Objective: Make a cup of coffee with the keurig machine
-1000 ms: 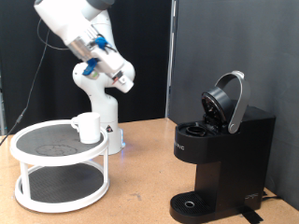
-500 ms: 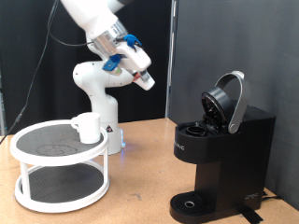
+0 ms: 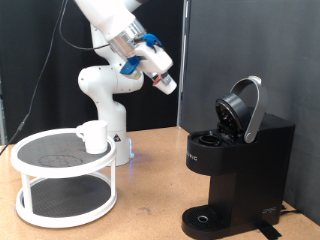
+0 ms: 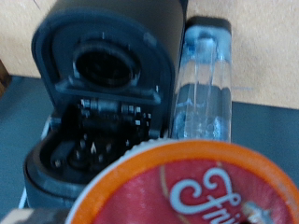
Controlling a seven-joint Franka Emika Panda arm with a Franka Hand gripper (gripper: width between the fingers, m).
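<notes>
Fingers [image 3: 168, 85] gripping orange-topped pod [image 4: 192, 191], blurred and cropped, open-lidded keurig machine [image 3: 235, 165] beyond, cup [image 3: 94, 136] on rack [image 3: 62, 175]

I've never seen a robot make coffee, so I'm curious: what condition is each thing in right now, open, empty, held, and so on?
keurig machine: lid raised, pod chamber exposed and empty.
coffee pod: orange-rimmed, red-topped, close in front of the wrist camera, in the air facing the machine.
gripper: high in the air, between the robot's base and the machine.
cup: upright on the round white stand's top tier, untouched.
</notes>
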